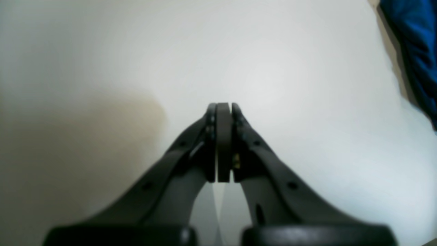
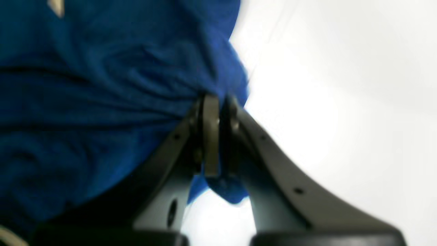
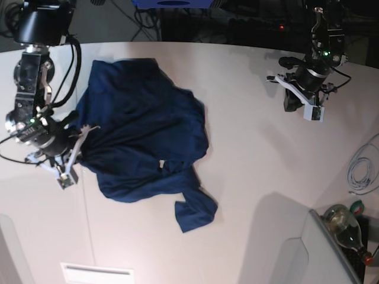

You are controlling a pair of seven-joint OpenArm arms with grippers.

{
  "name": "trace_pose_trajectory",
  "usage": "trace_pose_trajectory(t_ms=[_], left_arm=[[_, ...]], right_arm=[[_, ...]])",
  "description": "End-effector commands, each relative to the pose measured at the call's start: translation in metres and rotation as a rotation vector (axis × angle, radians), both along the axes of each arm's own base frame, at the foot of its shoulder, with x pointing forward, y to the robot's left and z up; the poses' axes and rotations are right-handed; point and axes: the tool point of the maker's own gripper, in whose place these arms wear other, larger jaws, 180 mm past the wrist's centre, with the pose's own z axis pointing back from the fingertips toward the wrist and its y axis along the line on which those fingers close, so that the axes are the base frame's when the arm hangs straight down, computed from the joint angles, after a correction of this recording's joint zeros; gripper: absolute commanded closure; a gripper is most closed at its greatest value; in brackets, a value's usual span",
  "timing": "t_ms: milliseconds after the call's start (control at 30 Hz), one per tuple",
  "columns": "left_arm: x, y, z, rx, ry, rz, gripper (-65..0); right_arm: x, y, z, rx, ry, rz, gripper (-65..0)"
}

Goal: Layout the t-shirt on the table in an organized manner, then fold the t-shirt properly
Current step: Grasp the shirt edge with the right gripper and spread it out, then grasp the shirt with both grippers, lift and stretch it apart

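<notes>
The dark navy t-shirt (image 3: 142, 133) lies crumpled on the left half of the white table (image 3: 254, 160), one sleeve trailing toward the near side. My right gripper (image 3: 82, 135) sits at the shirt's left edge. In the right wrist view this gripper (image 2: 218, 102) is shut on a fold of the blue t-shirt (image 2: 102, 85), and cloth bulges out below the fingers. My left gripper (image 3: 289, 102) hovers over bare table at the far right, well away from the shirt. In the left wrist view the left gripper (image 1: 223, 106) is shut with nothing in it, and the t-shirt (image 1: 414, 44) shows only in the upper right corner.
A grey panel (image 3: 299, 254) covers the near right corner, with a bottle (image 3: 346, 225) and a coiled white cable (image 3: 360, 168) beyond the table's right edge. Another grey panel (image 3: 9, 248) sits at the near left. A white label strip (image 3: 98, 273) lies at the near edge.
</notes>
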Motion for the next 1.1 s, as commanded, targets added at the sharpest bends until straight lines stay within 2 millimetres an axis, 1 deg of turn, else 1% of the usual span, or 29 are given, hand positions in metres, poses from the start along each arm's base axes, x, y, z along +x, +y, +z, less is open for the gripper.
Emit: trace_pose_trajectory(t_ms=[0, 33, 67, 167, 200, 267, 367, 533, 600, 633, 700, 767, 800, 833, 867, 933, 967, 1067], left_arm=[[0.008, 0.002, 0.01, 0.008, -0.042, -0.006, 0.0], [0.009, 0.0, 0.011, 0.006, -0.044, -0.01, 0.0], [0.01, -0.006, 0.009, -0.001, -0.042, -0.026, 0.0], [0.011, -0.023, 0.008, -0.016, -0.039, -0.072, 0.0], [0.012, -0.03, 0.007, -0.023, -0.038, -0.087, 0.0], [0.022, -0.043, 0.01, -0.036, -0.056, -0.119, 0.0], [0.037, -0.065, 0.016, -0.055, -0.083, -0.173, 0.0], [0.072, -0.109, 0.038, -0.083, -0.161, -0.286, 0.0], [0.086, -0.129, 0.046, -0.091, -0.19, -0.341, 0.0], [0.091, -0.137, 0.047, -0.095, -0.193, -0.363, -8.6], [0.102, -0.149, 0.048, -0.098, -0.198, -0.398, -28.1], [0.112, -0.163, 0.041, -0.112, -0.184, -0.414, -42.1], [0.118, -0.169, 0.038, -0.123, -0.175, -0.41, -46.9], [0.123, -0.173, 0.031, -0.133, -0.158, -0.402, -48.9], [0.126, -0.178, 0.023, -0.147, -0.135, -0.393, -49.4], [0.133, -0.189, 0.008, -0.173, -0.09, -0.378, -49.4], [0.135, -0.197, 0.001, -0.193, -0.067, -0.372, -49.4], [0.141, -0.219, -0.013, -0.237, -0.016, -0.361, -49.4]], right_arm=[[0.015, -0.002, 0.032, -0.018, -0.092, 0.001, 0.0], [0.013, -0.004, 0.042, -0.039, -0.102, -0.001, 0.0], [0.012, -0.007, 0.054, -0.064, -0.122, -0.003, 0.0], [0.01, -0.009, 0.08, -0.111, -0.16, -0.008, 0.0], [0.007, -0.011, 0.087, -0.127, -0.167, -0.011, 0.0], [0.002, -0.012, 0.096, -0.147, -0.176, -0.016, 0.0], [-0.004, -0.013, 0.094, -0.155, -0.161, -0.017, 0.0], [-0.012, -0.013, 0.084, -0.155, -0.133, -0.015, 0.0], [-0.012, -0.013, 0.084, -0.157, -0.132, -0.016, 0.0], [-0.013, -0.013, 0.083, -0.157, -0.13, -0.016, 0.0], [-0.013, -0.013, 0.083, -0.158, -0.127, -0.016, 0.0], [-0.013, -0.014, 0.083, -0.158, -0.126, -0.017, 0.0], [-0.013, -0.014, 0.083, -0.158, -0.126, -0.017, 0.0], [-0.013, -0.014, 0.083, -0.158, -0.126, -0.017, 0.0], [-0.013, -0.014, 0.083, -0.159, -0.125, -0.017, 0.0], [-0.013, -0.013, 0.083, -0.157, -0.125, -0.017, 0.0], [-0.013, -0.013, 0.082, -0.157, -0.123, -0.018, 0.0], [-0.014, -0.013, 0.082, -0.157, -0.121, -0.017, 0.0]])
